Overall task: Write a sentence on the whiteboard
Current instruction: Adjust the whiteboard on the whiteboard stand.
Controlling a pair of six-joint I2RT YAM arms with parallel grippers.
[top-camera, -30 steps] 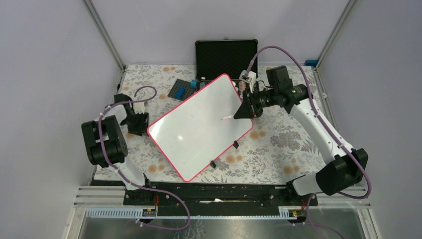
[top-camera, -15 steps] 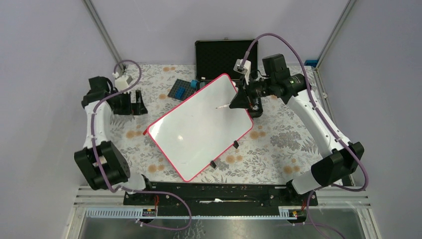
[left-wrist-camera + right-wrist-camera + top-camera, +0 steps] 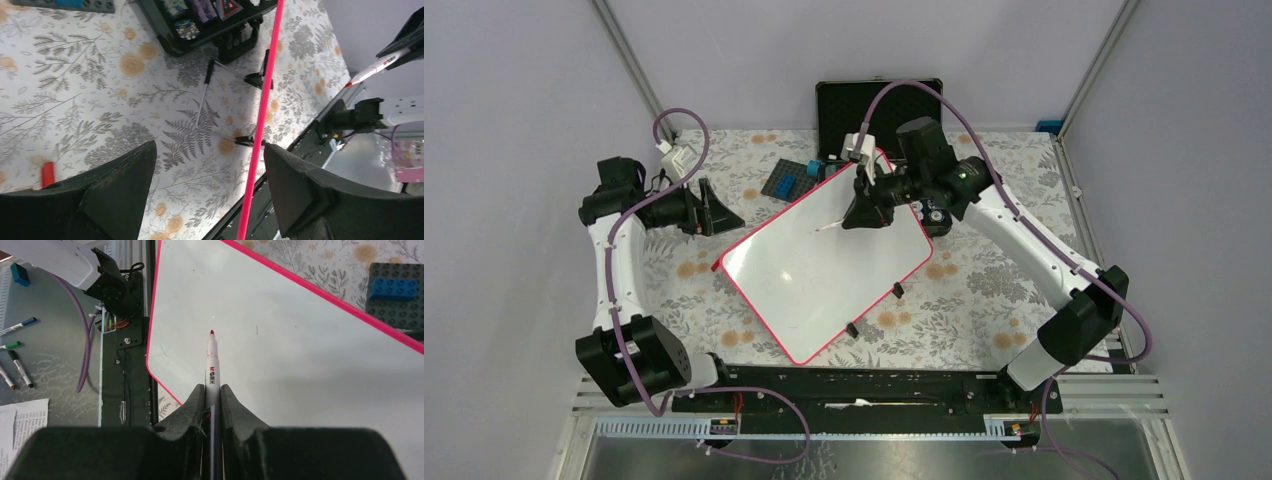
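My right jaws are clamped on the red marker [image 3: 212, 367], its tip poised over the blank whiteboard [image 3: 824, 270], which sits angled across the middle of the worktop, one corner toward the far edge. My left jaws stand wide apart, holding nothing, near the left edge. I'd lower the tip gently, press lightly, and start near the board's upper frame so all the words fit.
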